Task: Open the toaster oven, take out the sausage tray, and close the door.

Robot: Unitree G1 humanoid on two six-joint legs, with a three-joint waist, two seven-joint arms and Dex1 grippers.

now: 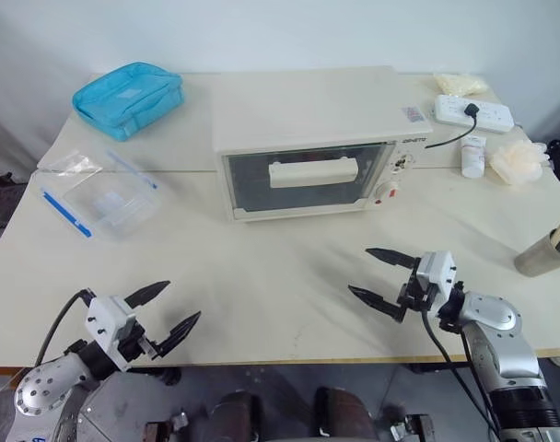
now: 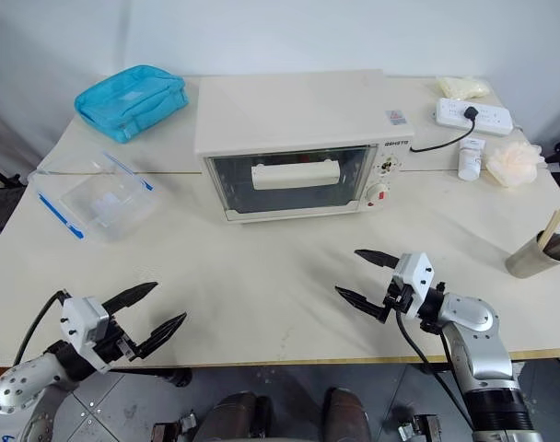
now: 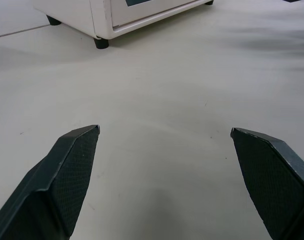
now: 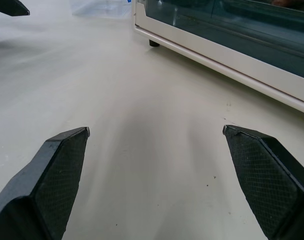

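The cream-white toaster oven (image 1: 308,115) stands at the middle back of the table. Its door (image 1: 307,180), dark glass with a wide cream bar handle (image 1: 313,172), is closed. The sausage tray is hidden behind the tinted glass. My left gripper (image 1: 183,299) hovers open near the table's front left edge, well away from the oven, with nothing between its fingers (image 3: 67,170). On the front right, my right gripper (image 1: 359,270) is also open and empty. It points toward the oven's lower front (image 4: 227,65), a short way off.
A clear plastic box with a blue strip (image 1: 105,198) and a blue pouch (image 1: 128,98) lie to the left. On the right are a power strip (image 1: 473,112) with the oven's cord, a small white bottle (image 1: 473,157), crumpled bags (image 1: 517,161) and a metal cup (image 1: 542,256).
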